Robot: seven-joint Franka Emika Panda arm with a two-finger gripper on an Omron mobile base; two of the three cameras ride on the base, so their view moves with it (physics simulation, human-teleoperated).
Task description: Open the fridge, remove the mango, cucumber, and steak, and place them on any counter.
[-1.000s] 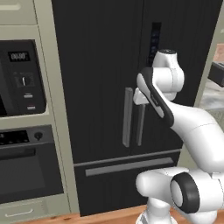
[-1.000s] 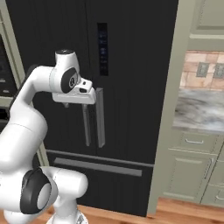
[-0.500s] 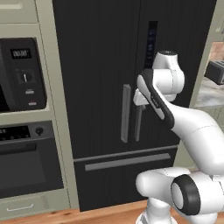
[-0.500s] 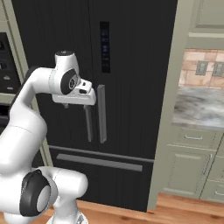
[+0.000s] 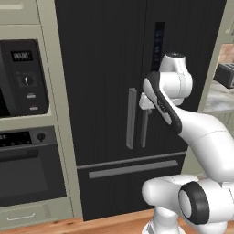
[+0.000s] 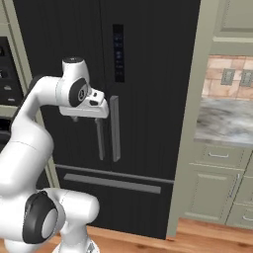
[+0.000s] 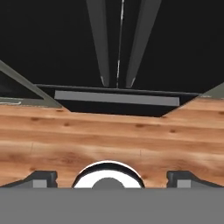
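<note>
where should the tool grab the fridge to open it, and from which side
Probably one of the grey vertical bar handles beside the fridge center seam, around mid-height. Come straight at the door front with the open tool, fingers either side of the upright bar, which stands off the door.

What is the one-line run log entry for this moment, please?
phase: approach | fridge: both doors closed | hand: open, holding nothing, near door handles | food: not visible | counter: right of fridge
</note>
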